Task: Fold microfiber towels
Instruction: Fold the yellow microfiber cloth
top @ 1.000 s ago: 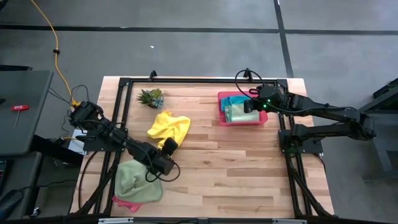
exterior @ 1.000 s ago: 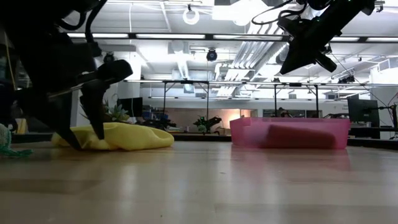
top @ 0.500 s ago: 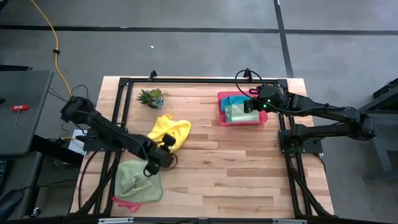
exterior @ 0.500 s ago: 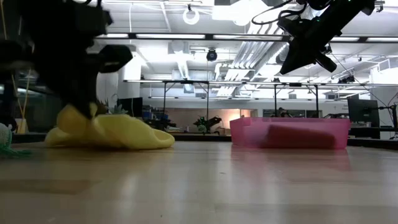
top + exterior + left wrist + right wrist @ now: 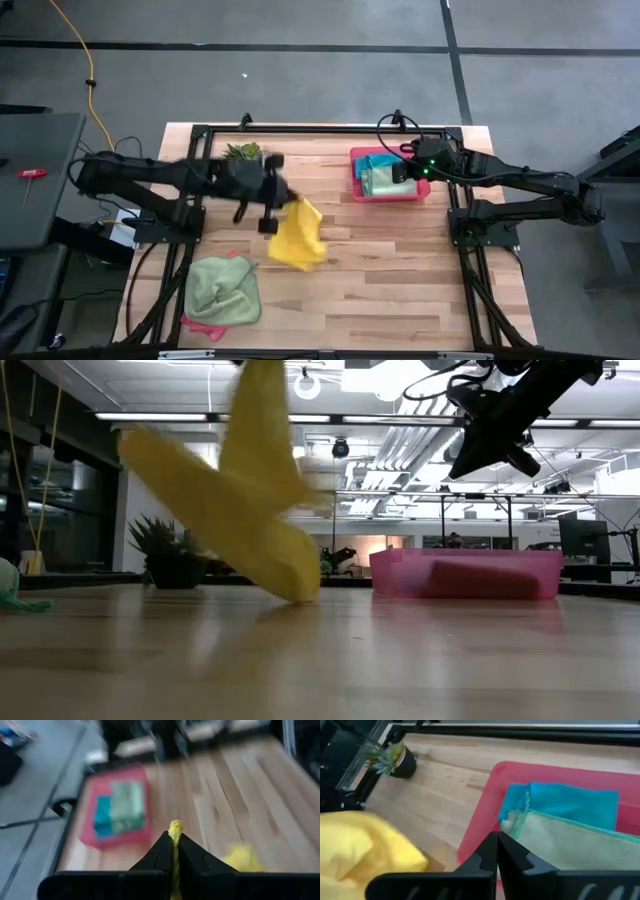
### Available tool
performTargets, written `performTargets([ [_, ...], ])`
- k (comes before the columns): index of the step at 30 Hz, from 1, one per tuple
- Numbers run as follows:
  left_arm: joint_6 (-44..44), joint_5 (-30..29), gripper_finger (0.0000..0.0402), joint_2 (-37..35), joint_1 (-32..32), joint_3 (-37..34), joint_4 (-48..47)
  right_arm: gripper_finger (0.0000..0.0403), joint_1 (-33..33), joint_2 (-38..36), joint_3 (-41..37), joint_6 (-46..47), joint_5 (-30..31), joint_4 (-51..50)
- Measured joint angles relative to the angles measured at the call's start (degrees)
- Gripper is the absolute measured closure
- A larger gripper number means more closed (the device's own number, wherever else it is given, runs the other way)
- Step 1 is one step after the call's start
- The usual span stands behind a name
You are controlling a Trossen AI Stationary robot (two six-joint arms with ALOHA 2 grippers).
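Mid-table, left of the pink tray [image 5: 420, 194]: left gripper [image 5: 268, 196] clamped on the yellow towel [image 5: 297, 236], lifted, tail near the wood.
Towel looks light, limp and drapey, so pinch a corner or edge, as it does here. Left arm stretched high across from its side. Right gripper [image 5: 402, 171] closed empty, hovering over tray's folded teal towel [image 5: 570, 802] and green towel [image 5: 560, 840].

We note the worktop [image 5: 400, 260] as pale planked wood with a low sheen. Yellow towel [image 5: 296, 236]: soft, matt, fuzzy cloth. Pink tray [image 5: 465, 573]: smooth, slightly translucent plastic. Worktop frame [image 5: 330, 131]: matt black metal.
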Motion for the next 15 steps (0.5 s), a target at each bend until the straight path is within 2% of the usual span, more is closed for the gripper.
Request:
performTargets([
  [3, -0.02, 1.55, 0.0401, 0.32, 3.49, 3.36, 2.49, 0.0402, 0.0, 0.0, 0.0, -0.23, -2.5, 0.02],
  [8, -1.29, 1.89, 0.0401, 0.49, 7.58, 3.8, 3.39, 0.0402, 1.06, 0.0, 0.0, -2.57, -6.36, 0.1],
  [10, -2.87, 2.02, 0.0401, 1.25, 8.31, 3.82, 2.26, 0.0402, 2.07, 0.0, 0.0, -3.16, -7.73, 0.54],
  [15, -5.49, 6.51, 0.0401, 3.37, 7.31, 3.84, -2.85, 0.0402, 5.59, 0.0, 0.0, -4.54, -11.06, 2.41],
])
